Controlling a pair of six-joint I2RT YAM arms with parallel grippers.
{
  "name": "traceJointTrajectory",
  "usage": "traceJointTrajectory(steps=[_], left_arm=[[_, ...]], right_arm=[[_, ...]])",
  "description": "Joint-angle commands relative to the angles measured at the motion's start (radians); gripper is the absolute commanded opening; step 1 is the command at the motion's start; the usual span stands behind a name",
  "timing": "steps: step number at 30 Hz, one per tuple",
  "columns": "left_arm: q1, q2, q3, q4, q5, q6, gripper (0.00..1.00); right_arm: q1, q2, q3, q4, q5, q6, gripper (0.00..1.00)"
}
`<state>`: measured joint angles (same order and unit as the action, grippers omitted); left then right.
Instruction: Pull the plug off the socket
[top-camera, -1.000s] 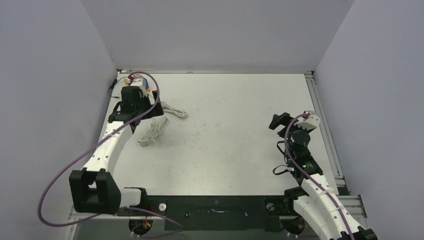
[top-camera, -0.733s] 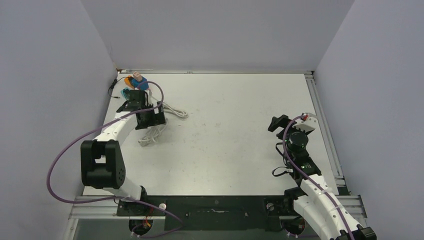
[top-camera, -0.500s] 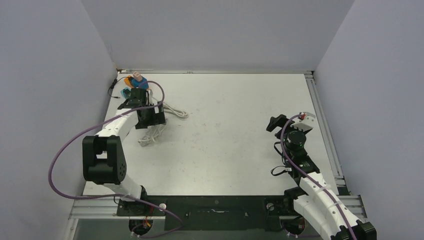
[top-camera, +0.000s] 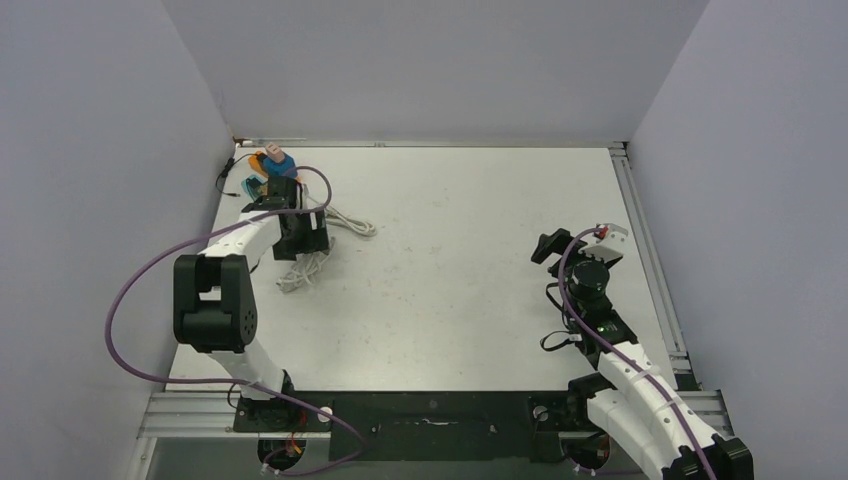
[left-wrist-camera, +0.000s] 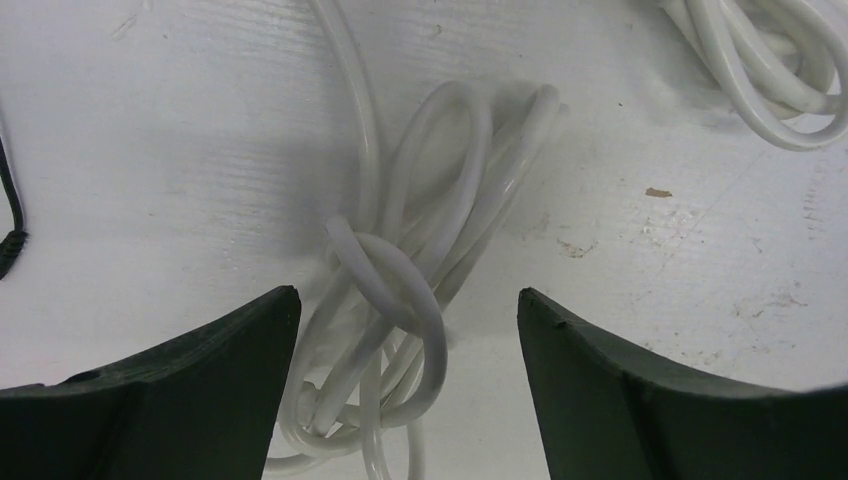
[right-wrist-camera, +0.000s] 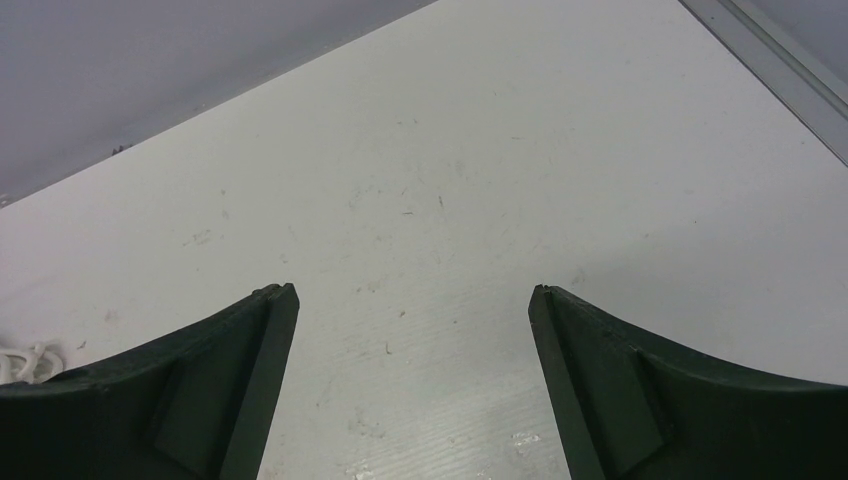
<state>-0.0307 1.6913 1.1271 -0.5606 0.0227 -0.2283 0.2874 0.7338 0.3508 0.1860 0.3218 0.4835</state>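
- Plug (top-camera: 279, 163) sits on the socket (top-camera: 260, 160) in the far-left desk (top-camera: 450, 250) corner, apparently seated.
- Left end effector (left-wrist-camera: 408, 300) gapes empty over cable (left-wrist-camera: 385, 258), short of the target.
- Right end effector (right-wrist-camera: 410, 295) spread, parked clear.

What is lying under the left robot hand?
A knotted bundle of white cable lies on the table below the open left gripper. Its nearest loops slip behind a finger and out of frame.
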Motion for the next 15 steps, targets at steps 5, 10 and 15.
traceJointTrajectory(steps=[5,10,15], left_arm=[[0.000,0.059,0.068,-0.041,-0.024,0.008,0.63],[0.000,0.056,0.064,-0.034,-0.023,0.009,0.41],[-0.018,0.056,0.064,-0.038,0.013,0.009,0.24]], right_arm=[[0.010,0.021,0.015,0.040,0.015,-0.006,0.90],[0.013,0.017,0.019,0.032,0.016,-0.005,0.90],[0.016,0.014,0.020,0.029,0.022,-0.007,0.90]])
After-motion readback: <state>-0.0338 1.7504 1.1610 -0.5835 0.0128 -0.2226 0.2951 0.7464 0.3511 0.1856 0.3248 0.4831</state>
